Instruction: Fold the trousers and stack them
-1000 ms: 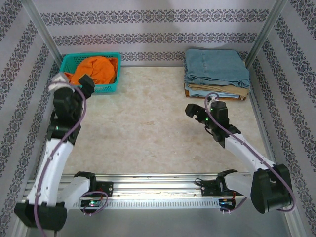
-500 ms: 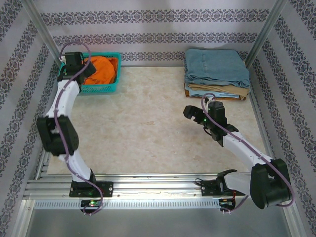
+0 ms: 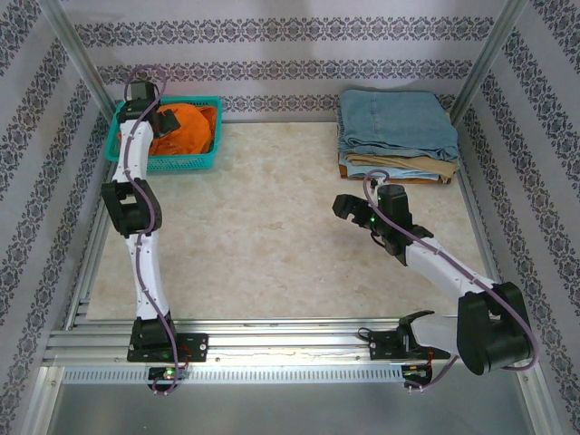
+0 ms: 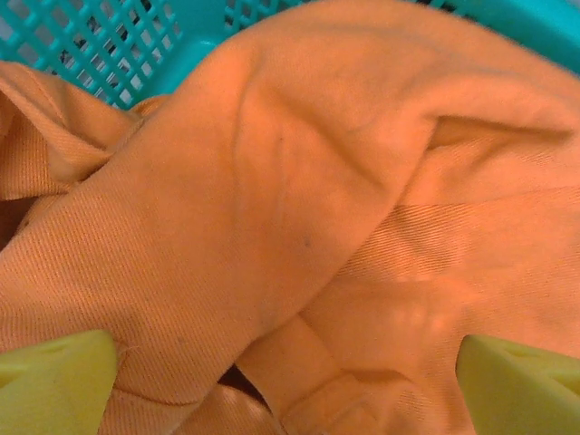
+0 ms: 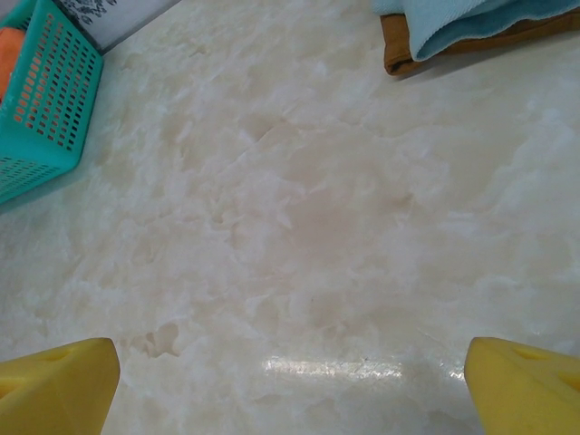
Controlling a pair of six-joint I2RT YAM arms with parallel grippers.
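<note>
**Ana:** Since a second ago, the left arm (image 3: 129,204) has unfolded from its crouch beside the teal basket (image 3: 181,164). It now stretches nearly straight, wrist over the basket. The right arm (image 3: 435,263) has barely shifted above the surface (image 3: 263,245).

**Ben:** What worries you?

**Ana:** Biggest first. The orange trousers (image 4: 299,208) lie crumpled inside the basket and fill it. If the jaws bite a deep bunch, I judge the light basket could lift or tip with the cloth and skid over the surface.

**Ben:** And the smaller risk?

**Ana:** A shallow pinch on the one raised fold could slip, leaving the trousers draped half over the rim. The arm is near full reach too, so it has little room to correct.

**Ben:** Poses?

**Ana:** On the outstretched arm the left jaws stand wide apart, with the yellow pads (image 4: 54,385) flanking the cloth and gripping nothing. Whether they touch it I cannot tell. The right arm is bent low at mid-surface. The right jaws are likewise spread over bare marble, near the folded denim pair (image 3: 399,122) stacked on the tan pair (image 3: 399,169).
</note>
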